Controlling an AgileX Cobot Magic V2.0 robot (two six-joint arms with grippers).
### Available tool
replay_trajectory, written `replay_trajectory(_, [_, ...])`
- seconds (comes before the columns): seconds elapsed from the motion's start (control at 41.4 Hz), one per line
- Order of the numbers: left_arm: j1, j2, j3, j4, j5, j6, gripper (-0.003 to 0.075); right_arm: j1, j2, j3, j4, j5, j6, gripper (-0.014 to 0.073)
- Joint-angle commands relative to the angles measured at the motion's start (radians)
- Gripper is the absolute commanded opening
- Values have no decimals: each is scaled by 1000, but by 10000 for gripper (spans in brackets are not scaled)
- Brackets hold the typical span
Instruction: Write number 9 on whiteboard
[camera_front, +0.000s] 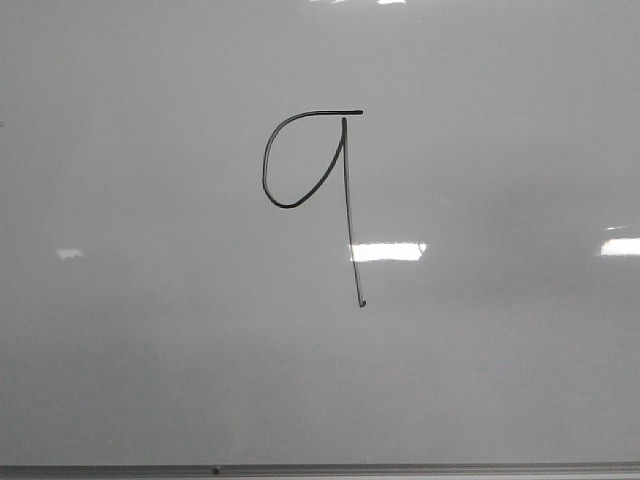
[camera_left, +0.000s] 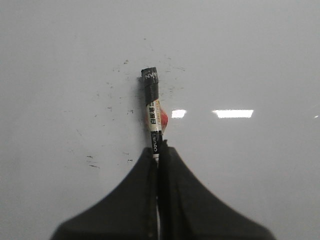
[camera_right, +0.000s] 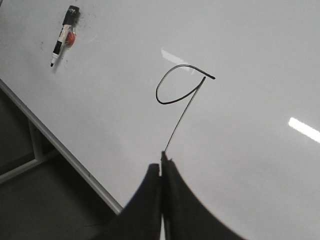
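Note:
The number 9 (camera_front: 320, 113) is drawn in thin black line on the whiteboard (camera_front: 500, 380), with a rounded loop, a flat top stroke and a long straight tail. It also shows in the right wrist view (camera_right: 170, 103). My right gripper (camera_right: 162, 162) is shut, with its tips at the lower end of the tail and nothing seen between them. A black-and-white marker (camera_right: 62, 37) is held on the board by a red mount behind it, far from the 9. My left gripper (camera_left: 159, 150) is shut above the marker's (camera_left: 152, 107) near end and does not hold it. Neither gripper shows in the front view.
The board's grey metal frame edge runs along the front (camera_front: 320, 468) and shows in the right wrist view (camera_right: 60, 145), with a dark floor and a stand bar (camera_right: 35, 145) beyond it. Small black specks (camera_left: 92, 162) dot the board around the marker. Bright light reflections (camera_front: 388, 251) lie on the board.

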Motion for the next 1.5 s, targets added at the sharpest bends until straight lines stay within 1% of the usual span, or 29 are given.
replay_trajectory(0.0, [0, -18, 1, -2, -82, -10, -19, -5, 7, -25, 39, -40, -1, -67])
replay_trajectory(0.169, [0, -18, 1, -2, -82, -10, -19, -5, 7, -25, 40, -56, -1, -67])
replay_trajectory(0.266, [0, -18, 1, -2, -82, -10, -19, -5, 3, -20, 38, -133, 4, -67])
replay_trajectory(0.338, [0, -18, 1, -2, -82, -10, -19, -5, -7, -6, -20, -202, 57, -67])
replay_trajectory(0.362, [0, -18, 1, -2, -82, -10, -19, -5, -11, 0, -38, -220, 91, -67])
replay_trajectory(0.435, [0, -18, 1, -2, -82, -10, -19, -5, -24, 26, -150, -286, 249, -67])
replay_trajectory(0.556, [0, -18, 1, -2, -82, -10, -19, -26, -58, 98, -380, -402, 585, -67])
replay_trajectory(0.628, [0, -18, 1, -2, -82, -10, -19, -69, -89, 154, -503, -473, 778, -67])
replay_trajectory(0.749, [0, -18, 1, -2, -82, -10, -19, -161, -161, 259, -666, -552, 990, -67])
replay_trajectory(0.846, [0, -18, 1, -2, -82, -10, -19, -197, -229, 331, -733, -556, 1012, -67])
replay_trajectory(0.966, [0, -18, 1, -2, -82, -10, -19, -222, -309, 395, -759, -543, 1012, -67])
replay_trajectory(1.015, [0, -18, 1, -2, -82, -10, -19, -229, -337, 398, -762, -499, 1012, -67])
replay_trajectory(1.087, [0, -18, 1, -2, -82, -10, -19, -234, -376, 398, -777, -469, 1014, -67])
replay_trajectory(1.256, [0, -18, 1, -2, -82, -10, -19, -234, -378, 398, -805, -429, 1014, -67])
replay_trajectory(1.474, [0, -18, 1, -2, -82, -10, -19, -234, -378, 398, -806, -371, 1014, -67])
